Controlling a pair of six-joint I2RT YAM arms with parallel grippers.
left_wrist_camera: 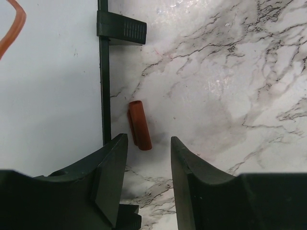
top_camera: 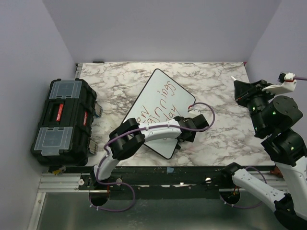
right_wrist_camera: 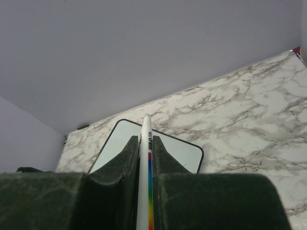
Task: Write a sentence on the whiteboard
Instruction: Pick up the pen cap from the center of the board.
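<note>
The whiteboard lies tilted on the marble table, with the sentence on it in red lettering. My left gripper hovers at the board's near right edge. Its jaws stand open and empty in the left wrist view. Just beyond the fingertips a small red marker cap lies on the marble beside the board's black frame. My right gripper is raised at the far right, shut on a white marker with a rainbow stripe. The whiteboard shows below and beyond it.
A black toolbox with clear lid compartments sits at the table's left edge. A black foot juts from the board's frame. Purple walls close in the back and sides.
</note>
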